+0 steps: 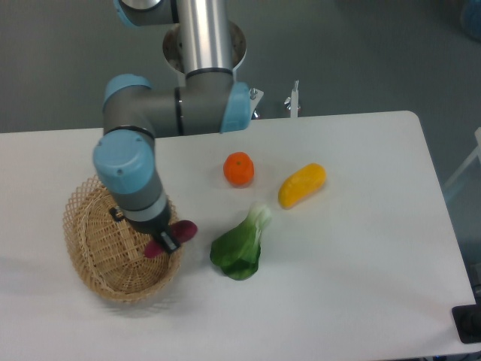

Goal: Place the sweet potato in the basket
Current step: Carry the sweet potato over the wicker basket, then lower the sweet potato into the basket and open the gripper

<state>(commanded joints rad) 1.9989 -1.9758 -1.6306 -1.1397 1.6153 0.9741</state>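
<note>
The sweet potato [183, 230] is a small magenta-purple tuber held over the right rim of the basket [90, 241], an oval tan wicker basket at the table's front left. My gripper [167, 239] is shut on the sweet potato, its dark fingers across the tuber's middle, so both ends stick out. The arm's wrist hides part of the basket's back rim. I cannot tell whether the tuber touches the rim.
An orange fruit [239, 168] lies mid-table. A yellow oblong vegetable [302, 185] lies to its right. A green leafy bok choy [242, 244] lies just right of the basket. The white table [361, 271] ends at the front and right.
</note>
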